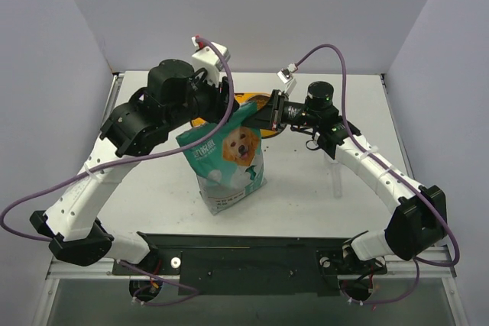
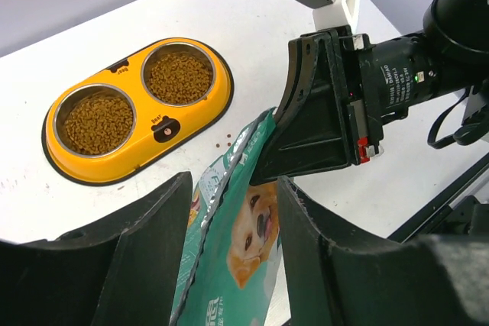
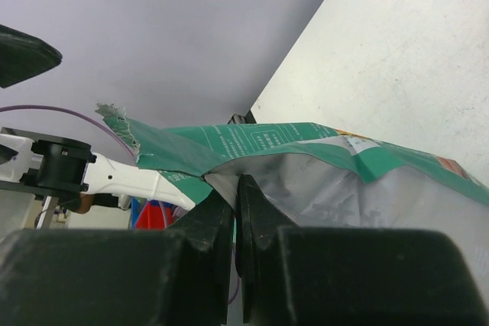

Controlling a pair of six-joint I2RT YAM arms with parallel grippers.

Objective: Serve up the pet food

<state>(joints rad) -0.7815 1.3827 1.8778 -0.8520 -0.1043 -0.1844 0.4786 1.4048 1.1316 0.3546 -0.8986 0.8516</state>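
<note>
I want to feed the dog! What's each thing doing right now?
bag: standing, top open, held at its edge
feeder: filled on both sides
pet food: in the feeder, few bits spilled beside it
left gripper: open, fingers either side of bag
right gripper: shut on bag's top edge

Printed text on bag (image 1: pixel 225 162)

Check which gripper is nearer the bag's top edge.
Right. The right gripper is shut on the bag's top edge; the left gripper straddles the bag, fingers open.

White links (image 1: pixel 76 188), black joints (image 1: pixel 172 85), purple cables (image 1: pixel 330 46) and a black right end effector (image 1: pixel 265 114).
</note>
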